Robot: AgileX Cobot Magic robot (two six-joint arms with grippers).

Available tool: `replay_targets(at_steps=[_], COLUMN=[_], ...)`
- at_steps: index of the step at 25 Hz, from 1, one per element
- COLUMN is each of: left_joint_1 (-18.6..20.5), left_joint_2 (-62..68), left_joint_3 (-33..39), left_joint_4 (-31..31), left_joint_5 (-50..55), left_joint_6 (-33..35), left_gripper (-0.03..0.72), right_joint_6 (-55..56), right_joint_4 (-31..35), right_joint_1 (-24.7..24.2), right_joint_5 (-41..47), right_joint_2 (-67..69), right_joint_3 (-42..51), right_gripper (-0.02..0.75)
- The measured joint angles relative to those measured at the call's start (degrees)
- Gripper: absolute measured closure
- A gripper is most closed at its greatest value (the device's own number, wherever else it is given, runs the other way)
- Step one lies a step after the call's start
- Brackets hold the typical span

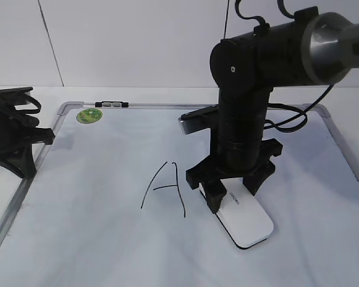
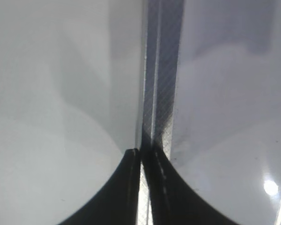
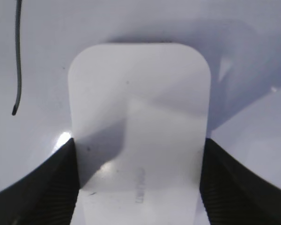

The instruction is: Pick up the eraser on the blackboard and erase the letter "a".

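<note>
The white oblong eraser (image 1: 248,221) lies flat on the blackboard (image 1: 78,227), right of a tall capital "A" (image 1: 167,188) drawn in thin black marker. My right gripper (image 1: 233,191) points straight down over the eraser's far end, and its two black fingers press against the long sides. In the right wrist view the eraser (image 3: 140,117) fills the gap between the fingers (image 3: 138,187), and one black stroke (image 3: 17,56) shows at the upper left. No small lowercase "a" is in view. My left gripper (image 1: 27,164) is shut and empty over the board's left frame (image 2: 161,70).
A round green sticker (image 1: 89,115) sits at the board's far left corner, with a small black clip (image 1: 110,104) on the top frame beside it. The silver frame runs down the right side (image 1: 347,161). A white wall stands behind.
</note>
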Motion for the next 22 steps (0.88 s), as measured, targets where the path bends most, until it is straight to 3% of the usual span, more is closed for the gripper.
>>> replay_targets(at_steps=[9,18,22], left_joint_1=[0.0,0.0,0.0], left_joint_2=[0.0,0.0,0.0], left_joint_3=[0.0,0.0,0.0], left_joint_4=[-0.1,-0.3,-0.4], left_joint_5=[0.0,-0.3,-0.5], left_joint_6=[0.0,0.1,0.1], left_gripper=[0.657,0.657,0.657], right_joint_6=[0.9,1.0,1.0], right_joint_4=[-0.9,-0.7,-0.3], right_joint_1=[-0.8,-6.7,-7.1], right_joint_5=[0.3,1.4,1.5], right_joint_2=[0.0,0.0,0.0], right_joint_3=[0.0,0.0,-0.1], right_gripper=[0.195,0.195,0.195])
